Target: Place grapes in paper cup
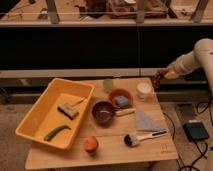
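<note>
gripper (161,78) hangs just right of the paper cup (144,90) at the table's (100,155) far right corner, fingers clamped on the grapes (159,79), so it wants a short shift left, centring over the rim before letting go.

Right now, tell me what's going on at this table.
The robot's arm reaches in from the right, and its gripper carries the grapes, a dark bunch, just past the table's right edge. The white paper cup stands near that edge, just left of the gripper and a bit lower in the view. The grapes are not yet in the cup. A yellow tray, bowls, an orange fruit and a brush sit elsewhere on the table.
</note>
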`<state>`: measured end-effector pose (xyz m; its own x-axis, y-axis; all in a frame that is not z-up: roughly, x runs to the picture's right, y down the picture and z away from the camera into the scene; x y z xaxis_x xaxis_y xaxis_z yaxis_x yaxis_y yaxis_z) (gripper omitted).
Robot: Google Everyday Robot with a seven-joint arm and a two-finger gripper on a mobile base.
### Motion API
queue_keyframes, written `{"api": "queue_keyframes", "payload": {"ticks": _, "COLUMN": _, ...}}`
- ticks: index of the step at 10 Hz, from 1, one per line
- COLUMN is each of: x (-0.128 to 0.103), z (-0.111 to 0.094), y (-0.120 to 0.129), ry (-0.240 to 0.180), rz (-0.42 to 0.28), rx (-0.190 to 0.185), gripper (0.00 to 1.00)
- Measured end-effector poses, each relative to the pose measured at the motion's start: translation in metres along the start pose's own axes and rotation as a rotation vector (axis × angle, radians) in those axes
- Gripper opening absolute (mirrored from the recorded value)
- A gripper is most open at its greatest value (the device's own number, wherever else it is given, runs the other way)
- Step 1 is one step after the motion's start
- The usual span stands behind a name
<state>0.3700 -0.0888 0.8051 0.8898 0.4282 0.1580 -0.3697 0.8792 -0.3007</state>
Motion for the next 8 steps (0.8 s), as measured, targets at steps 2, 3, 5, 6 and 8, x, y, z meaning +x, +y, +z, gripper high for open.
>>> {"api": "queue_keyframes", "payload": {"ticks": 2, "x": -0.007, "z": 0.012, "y": -0.001, "ry": -0.010, "rz": -0.011, "rx": -0.010, "gripper": 0.19}}
{"api": "queue_keyframes", "payload": {"ticks": 3, "x": -0.008, "z": 0.017, "y": -0.001, "ry": -0.014, "rz": -0.014, "rx": -0.015, "gripper": 0.19}}
{"api": "queue_keyframes", "payload": {"ticks": 5, "x": -0.012, "z": 0.025, "y": 0.000, "ry": -0.024, "rz": -0.019, "rx": -0.023, "gripper": 0.19}}
{"api": "queue_keyframes", "payload": {"ticks": 6, "x": -0.014, "z": 0.029, "y": 0.002, "ry": -0.029, "rz": -0.023, "rx": -0.030, "gripper": 0.19}}
{"api": "queue_keyframes", "payload": {"ticks": 8, "x": -0.021, "z": 0.038, "y": 0.006, "ry": -0.037, "rz": -0.033, "rx": -0.040, "gripper": 0.26}}
